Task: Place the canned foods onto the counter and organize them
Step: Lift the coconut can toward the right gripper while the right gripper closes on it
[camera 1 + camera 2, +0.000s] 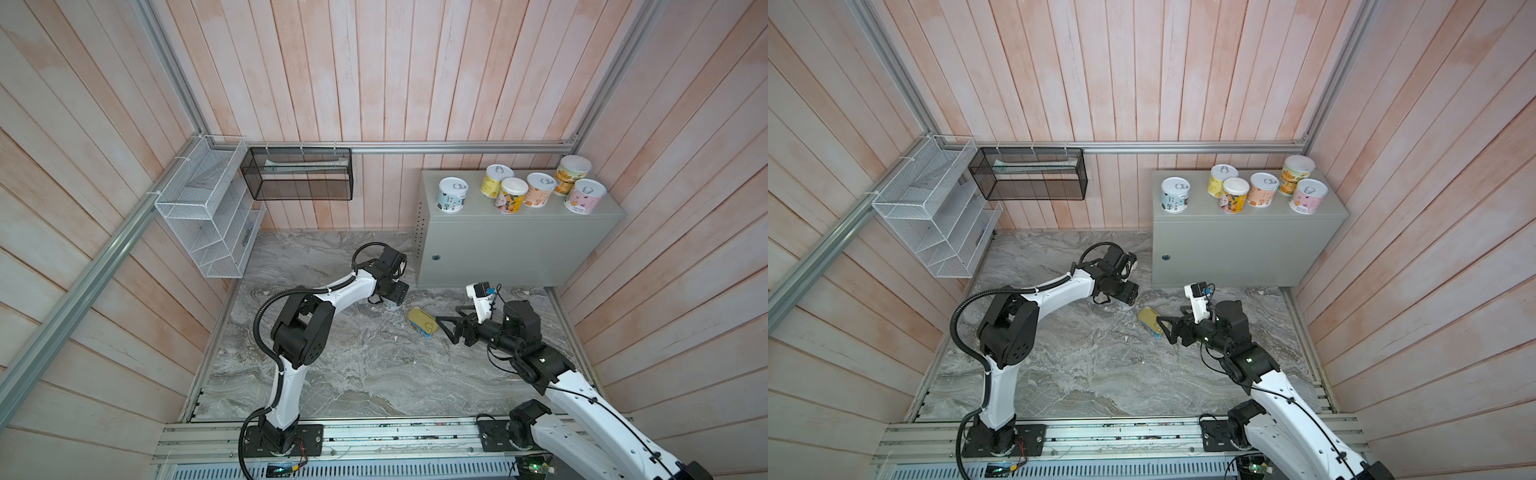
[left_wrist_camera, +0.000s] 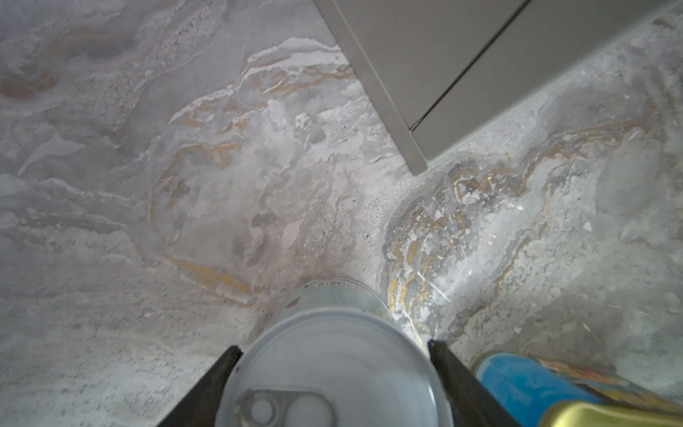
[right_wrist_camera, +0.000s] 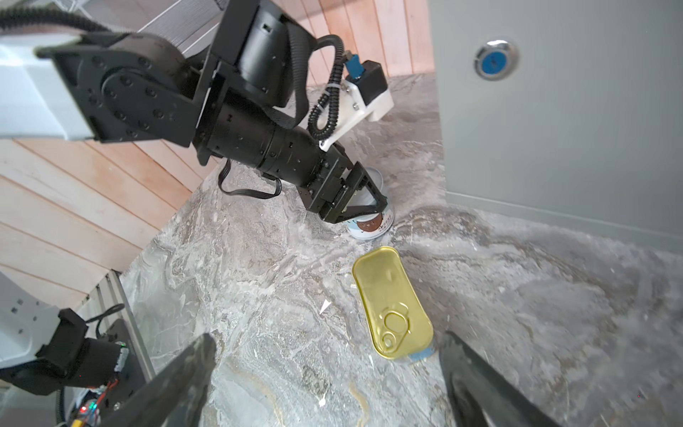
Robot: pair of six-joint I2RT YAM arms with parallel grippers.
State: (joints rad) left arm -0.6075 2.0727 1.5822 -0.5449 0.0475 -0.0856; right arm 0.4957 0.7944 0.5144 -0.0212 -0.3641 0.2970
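In both top views your counter (image 1: 498, 249) stands at two o'clock on the slab (image 1: 332, 374), with six tins (image 1: 513, 195) upright on its top. The left gripper (image 1: 387, 302) points down over a round tin (image 1: 392, 308) at eight o'clock of the counter. A flat tin (image 1: 422, 325) lies at four o'clock of that, and the right gripper (image 1: 445, 330) is just beside it.

Left wrist view: both fingers (image 2: 221, 377) press the round tin (image 2: 332, 366), clenched on it where it stands on the slab. The flat tin (image 2: 536, 384) is close by.

Right wrist view: your right jaws stand released and wide. The near end of the flat tin (image 3: 391, 303) reaches between the fingertips, gold top up.
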